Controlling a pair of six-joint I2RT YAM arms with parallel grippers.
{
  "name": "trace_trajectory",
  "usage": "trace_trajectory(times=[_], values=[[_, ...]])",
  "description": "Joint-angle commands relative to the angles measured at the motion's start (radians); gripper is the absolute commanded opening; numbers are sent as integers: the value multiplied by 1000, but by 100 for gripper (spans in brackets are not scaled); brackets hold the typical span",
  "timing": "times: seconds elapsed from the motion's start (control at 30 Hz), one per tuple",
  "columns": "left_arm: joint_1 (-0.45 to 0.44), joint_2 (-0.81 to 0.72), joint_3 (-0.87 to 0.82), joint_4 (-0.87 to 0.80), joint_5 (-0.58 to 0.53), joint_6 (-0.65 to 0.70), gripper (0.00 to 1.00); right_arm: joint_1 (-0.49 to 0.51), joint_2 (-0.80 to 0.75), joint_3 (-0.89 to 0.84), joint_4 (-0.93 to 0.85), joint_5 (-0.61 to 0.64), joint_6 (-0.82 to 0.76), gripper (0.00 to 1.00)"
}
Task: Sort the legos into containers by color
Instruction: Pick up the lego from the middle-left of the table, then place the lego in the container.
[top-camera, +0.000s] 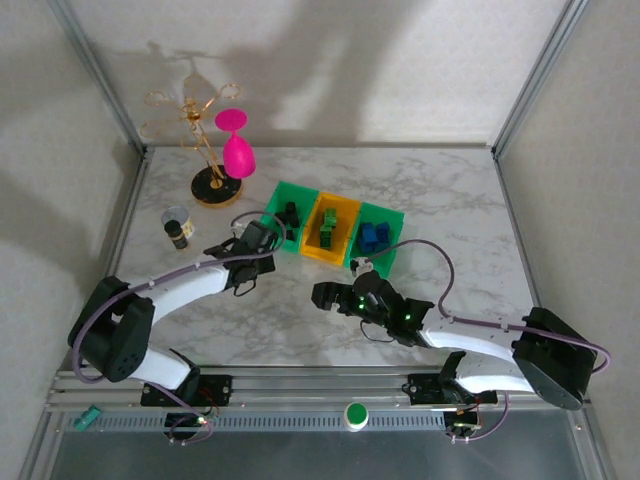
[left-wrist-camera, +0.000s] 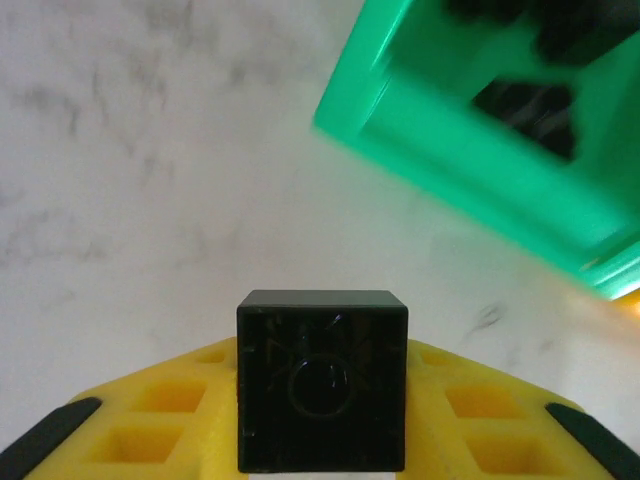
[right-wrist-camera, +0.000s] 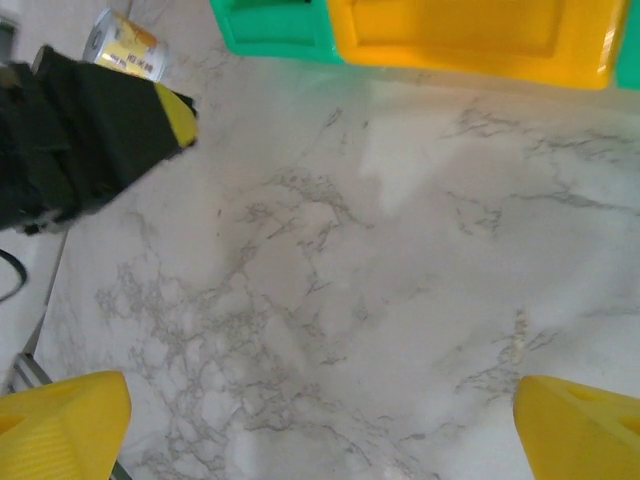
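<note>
Left end effector (top-camera: 258, 240) was clamped on black lego (left-wrist-camera: 322, 380), just beside left green container (left-wrist-camera: 470, 180), which held black bricks (top-camera: 290, 215); drop pending. Yellow container (top-camera: 318, 256) held green bricks (top-camera: 326, 232). Right green container (top-camera: 398, 228) held blue bricks (top-camera: 375, 238). Right end effector (top-camera: 324, 294) stood with fingers apart over the surface (right-wrist-camera: 400, 300). Sorting judged nearly finished.

Pink cup (top-camera: 240, 157) on a gold wire stand (top-camera: 212, 188) (round black base), small dark-capped bottle (top-camera: 178, 232) nearby, marble tabletop (top-camera: 450, 200).

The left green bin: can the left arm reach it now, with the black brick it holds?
Probably yes. The left gripper, shut on a black brick, is close beside the left green bin, and nothing stands between them. The right gripper is off to the side.
</note>
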Motion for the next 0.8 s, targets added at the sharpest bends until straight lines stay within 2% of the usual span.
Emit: trace_trajectory(times=[0.0,0.27,0.47,0.57,0.77], values=[[-2,39,96,-15,-50,44,35,-32,-35,17,-39,18,0,99],[27,254,303,26,-15,91,36,-107,-105,22,-62,2,-30,99],[40,401,415,31,-4,112,43,-139,-130,35,-73,-15,-50,99],[42,424,440,19,-6,114,46,-145,-134,39,-76,-23,-54,99],[42,365,430,7,6,115,49,-157,-139,49,-95,-19,-64,99]])
